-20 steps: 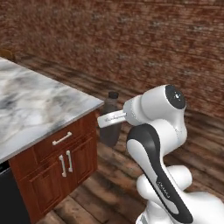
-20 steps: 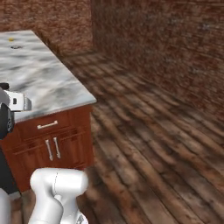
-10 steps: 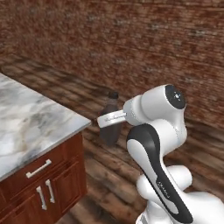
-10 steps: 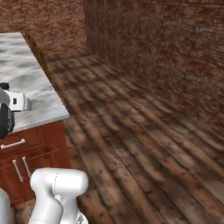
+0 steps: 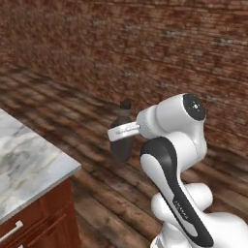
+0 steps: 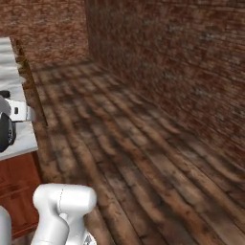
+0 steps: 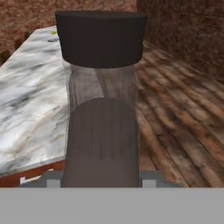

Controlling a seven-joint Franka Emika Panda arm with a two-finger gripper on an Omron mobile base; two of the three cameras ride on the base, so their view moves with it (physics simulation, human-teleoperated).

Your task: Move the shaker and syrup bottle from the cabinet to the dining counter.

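Claw [image 5: 121, 145] is closed on the syrup bottle [image 7: 103, 109], carried upright in mid-air above the wooden floor [image 6: 143, 158]. Risk: base motion may loosen the grip, dropping it before the marble table [image 7: 30, 100] beyond is reached.

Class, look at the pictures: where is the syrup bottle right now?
The syrup bottle is held in the gripper above the wooden floor, right of the marble counter in the left base view, before the brick wall.
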